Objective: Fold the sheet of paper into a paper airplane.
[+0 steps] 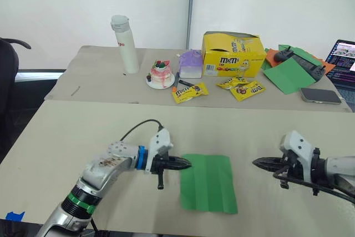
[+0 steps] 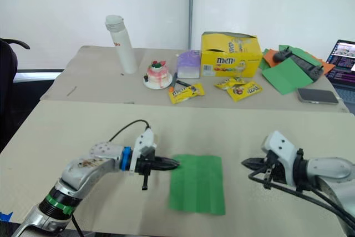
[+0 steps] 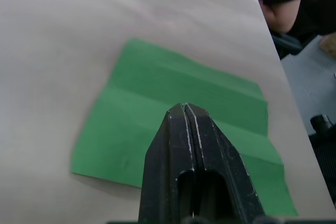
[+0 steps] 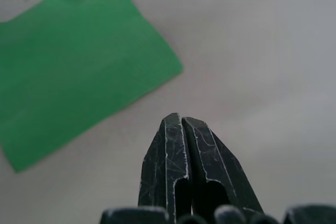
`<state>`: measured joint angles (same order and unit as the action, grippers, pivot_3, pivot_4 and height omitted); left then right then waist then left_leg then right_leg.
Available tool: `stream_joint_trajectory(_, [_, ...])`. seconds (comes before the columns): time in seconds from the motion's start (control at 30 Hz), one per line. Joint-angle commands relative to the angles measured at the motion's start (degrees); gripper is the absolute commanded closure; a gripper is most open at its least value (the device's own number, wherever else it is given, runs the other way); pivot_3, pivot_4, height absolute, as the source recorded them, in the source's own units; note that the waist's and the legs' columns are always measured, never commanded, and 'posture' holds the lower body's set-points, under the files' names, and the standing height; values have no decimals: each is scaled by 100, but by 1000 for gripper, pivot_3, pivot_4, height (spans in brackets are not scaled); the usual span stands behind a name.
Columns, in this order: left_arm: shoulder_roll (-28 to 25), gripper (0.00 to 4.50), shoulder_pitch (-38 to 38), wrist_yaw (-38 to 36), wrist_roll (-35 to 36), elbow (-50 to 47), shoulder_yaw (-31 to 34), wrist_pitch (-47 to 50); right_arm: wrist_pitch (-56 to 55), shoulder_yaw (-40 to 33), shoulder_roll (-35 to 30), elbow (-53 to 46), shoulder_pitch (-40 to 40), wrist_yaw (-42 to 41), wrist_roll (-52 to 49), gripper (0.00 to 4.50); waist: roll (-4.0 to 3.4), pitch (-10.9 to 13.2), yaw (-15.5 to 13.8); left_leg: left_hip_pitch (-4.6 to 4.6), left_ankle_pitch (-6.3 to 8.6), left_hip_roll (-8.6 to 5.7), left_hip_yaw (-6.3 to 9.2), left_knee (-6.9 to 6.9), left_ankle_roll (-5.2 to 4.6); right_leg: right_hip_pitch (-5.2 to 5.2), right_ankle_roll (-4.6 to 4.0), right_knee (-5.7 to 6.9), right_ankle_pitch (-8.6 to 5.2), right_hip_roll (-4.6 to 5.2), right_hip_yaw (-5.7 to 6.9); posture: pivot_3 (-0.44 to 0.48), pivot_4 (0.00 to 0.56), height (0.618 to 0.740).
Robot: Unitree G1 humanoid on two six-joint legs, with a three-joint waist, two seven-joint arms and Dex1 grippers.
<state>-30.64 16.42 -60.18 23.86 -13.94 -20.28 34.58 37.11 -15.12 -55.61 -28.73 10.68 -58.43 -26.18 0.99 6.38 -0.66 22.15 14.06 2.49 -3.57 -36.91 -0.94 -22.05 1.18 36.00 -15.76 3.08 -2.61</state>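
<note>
Where left tool (closed): sheet edge.

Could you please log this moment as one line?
sheet of paper: flat, creased, unfolded | left gripper: shut, at its edge | right gripper: shut, apart

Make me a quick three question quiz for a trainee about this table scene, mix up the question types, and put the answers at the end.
1. True or false: the sheet of paper is already folded into a pointed wedge.
2. Which gripper's tip is at the sheet's edge? A) left gripper B) right gripper
3. Fill in: behind the candy packets stands a yellow ___.

Key:
1. False; it lies flat with lengthwise creases.
2. A; the right one is apart from it, and both are shut.
3. Candy box.
</note>
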Motion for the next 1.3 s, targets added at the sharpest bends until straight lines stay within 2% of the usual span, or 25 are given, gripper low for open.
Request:
stream_joint_trajectory(0.03, [176,4500,-51,5,-119,139,-84,-340,262,-87,-118,-478,-50,81,-211,4436,1,1,-1,0,0,0,1,0,0,0,0,0,0,0,1,0,150,740])
stream_joint_trajectory(0.2, [359,4500,-134,-150,-410,750,-204,-950,303,207,-231,-448,-112,79,-68,4436,2,1,-3,3,0,-3,5,-4,0,0,0,-1,0,1,3,0,150,740])
stream_joint_trajectory(0.3, [659,4500,-274,-92,-459,958,-374,-1062,226,498,-393,-153,-257,111,192,4436,2,1,1,2,1,-3,5,-3,-1,0,-1,-1,-1,1,3,0,150,740])
stream_joint_trajectory(0.43, [501,4500,-487,26,-1043,1201,-718,-1184,128,817,-471,-85,-235,169,468,4436,6,-4,-18,2,1,-9,10,-5,-2,4,-1,-3,-1,4,3,0,150,740])
stream_joint_trajectory(0.63, [576,4500,-480,293,-1138,1337,-616,-1077,-178,1263,-592,101,-394,136,914,4436,-11,-17,-4,-16,2,-10,10,-6,-5,19,2,3,-3,4,-2,0,150,740])
stream_joint_trajectory(0.83, [709,4500,-435,317,-1126,1364,-712,-956,-546,1872,-336,184,-732,243,1315,4436,-11,-17,-17,-28,2,-16,13,-9,-5,38,5,1,-5,9,2,0,150,740])
stream_joint_trajectory(1.07, [711,4500,-416,294,-1217,1463,-794,-977,-910,2247,-19,358,-901,211,1513,4436,-3,-17,-13,-59,6,-40,24,-10,-13,80,21,-6,-15,28,4,0,150,740])
stream_joint_trajectory(1.23, [668,4500,-405,245,-1216,1500,-781,-988,-867,2056,325,284,-1002,146,1157,4436,0,-19,-9,-70,8,-40,25,-9,-16,90,22,-6,-19,31,4,0,150,740])
stream_joint_trajectory(1.3, [650,4500,-402,232,-1225,1499,-786,-992,-670,1841,569,195,-1108,135,728,4436,1,-19,-7,-70,8,-42,25,-9,-17,89,23,-6,-19,32,3,0,150,740])
